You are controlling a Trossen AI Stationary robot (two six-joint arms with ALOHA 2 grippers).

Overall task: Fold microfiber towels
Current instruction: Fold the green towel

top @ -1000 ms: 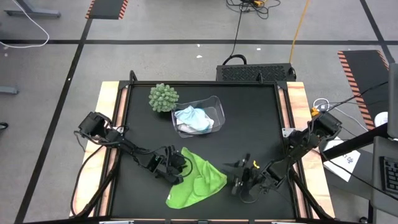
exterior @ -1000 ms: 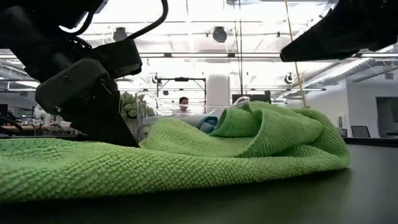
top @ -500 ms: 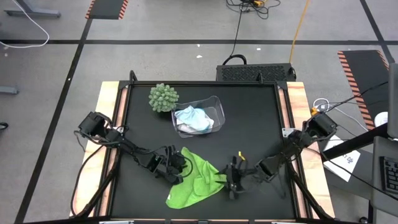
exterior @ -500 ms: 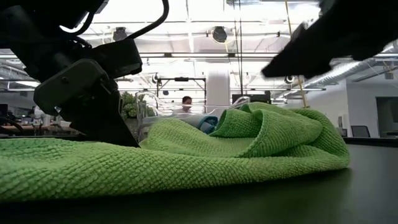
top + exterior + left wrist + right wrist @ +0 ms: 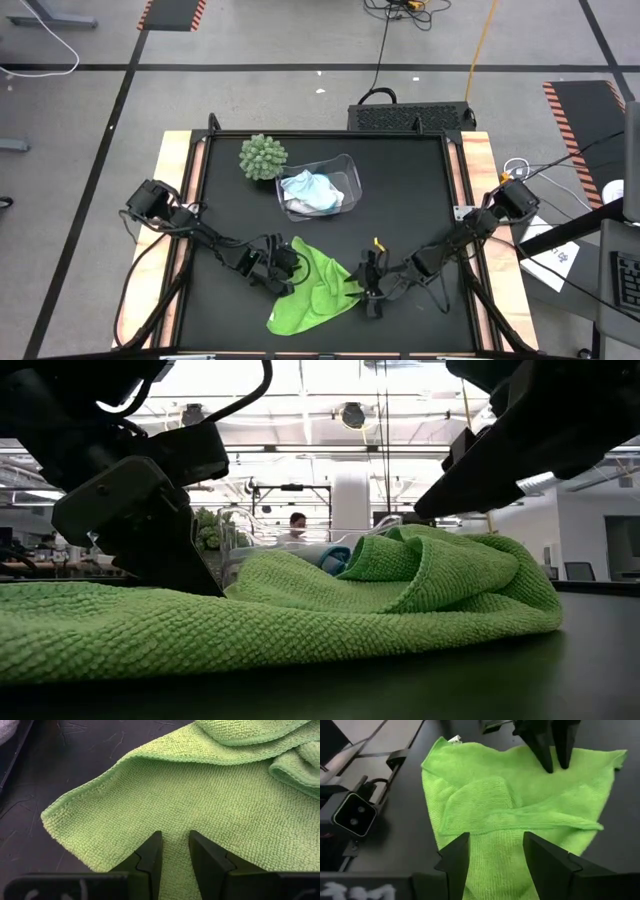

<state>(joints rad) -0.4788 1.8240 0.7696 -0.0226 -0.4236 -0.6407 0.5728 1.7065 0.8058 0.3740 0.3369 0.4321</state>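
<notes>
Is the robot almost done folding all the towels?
Not nearly. No towel looks neatly folded. The green towel lies rumpled, the left gripper pressing it while the right gripper arrives with open jaws. The blue towel and white towel wait in the clear bin.

No readable text, label, brand, number or sign shows in any view.

Plant (image 5: 262, 156): upper left of table (image 5: 410, 200).
Bin (image 5: 345, 170): just right of plant, two towels (image 5: 312, 190) inside.
Spread towel (image 5: 315, 295): lower centre, between both grippers.
</notes>
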